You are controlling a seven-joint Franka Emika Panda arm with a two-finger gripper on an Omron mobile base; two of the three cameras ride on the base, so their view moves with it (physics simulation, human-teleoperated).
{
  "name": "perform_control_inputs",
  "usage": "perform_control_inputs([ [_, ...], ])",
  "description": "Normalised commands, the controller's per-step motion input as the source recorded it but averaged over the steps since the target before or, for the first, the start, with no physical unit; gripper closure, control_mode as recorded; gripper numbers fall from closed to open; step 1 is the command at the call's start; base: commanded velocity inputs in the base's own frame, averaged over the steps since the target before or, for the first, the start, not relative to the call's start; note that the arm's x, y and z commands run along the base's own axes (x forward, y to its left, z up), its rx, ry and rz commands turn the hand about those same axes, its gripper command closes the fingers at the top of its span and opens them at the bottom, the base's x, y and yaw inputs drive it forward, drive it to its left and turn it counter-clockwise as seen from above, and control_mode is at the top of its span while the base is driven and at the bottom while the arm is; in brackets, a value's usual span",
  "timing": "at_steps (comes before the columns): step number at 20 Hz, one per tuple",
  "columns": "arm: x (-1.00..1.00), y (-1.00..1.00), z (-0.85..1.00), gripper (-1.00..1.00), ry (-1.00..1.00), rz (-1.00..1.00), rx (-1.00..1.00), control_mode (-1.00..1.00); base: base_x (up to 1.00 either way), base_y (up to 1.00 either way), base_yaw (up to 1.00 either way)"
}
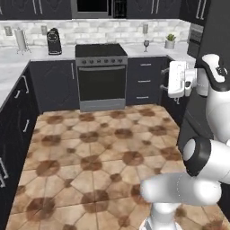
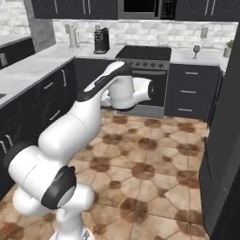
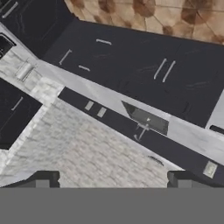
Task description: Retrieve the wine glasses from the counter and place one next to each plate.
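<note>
The kitchen is a run of dark cabinets under a white veined tabletop (image 1: 134, 48) that wraps the far wall and the left side, with a tiled floor (image 1: 99, 152) open in the middle. A black stove (image 1: 101, 76) sits in the far run, and left of it stand a coffee machine (image 1: 54, 41) and a paper-towel holder (image 1: 21, 40). The white arm (image 2: 89, 112) is folded up high over the floor, well away from any worktop, likely a carrying pose while the base closes the gap. The gripper (image 3: 113, 180) points off across the room; in the hand view a sink (image 3: 146, 120) set in another stretch of tabletop lies far ahead, rolled at a slant. The fingers (image 3: 43, 178) stand wide apart with nothing between them, ready for a stem or bowl. One wine glass (image 1: 146, 45) stands upright on the tabletop right of the stove, near the back wall, with a small potted plant (image 1: 170, 41) just to its right; from the right base view the same glass (image 2: 196, 50) is at the far right. A second glass and the plates cannot be made out. The glass is far out of reach, so the task looks barely begun.
</note>
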Motion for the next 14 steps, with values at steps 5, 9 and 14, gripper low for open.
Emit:
perform_control_inputs([
  [5, 0.0, 0.0, 0.0, -1.0, 0.0, 0.0, 0.0, 1.0, 1.0, -0.49, 0.0],
  [9, 0.0, 0.0, 0.0, -1.0, 0.0, 0.0, 0.0, 1.0, 1.0, -0.55, 0.0],
  [14, 0.0, 0.0, 0.0, -1.0, 0.0, 0.0, 0.0, 1.0, 1.0, -0.73, -0.05],
])
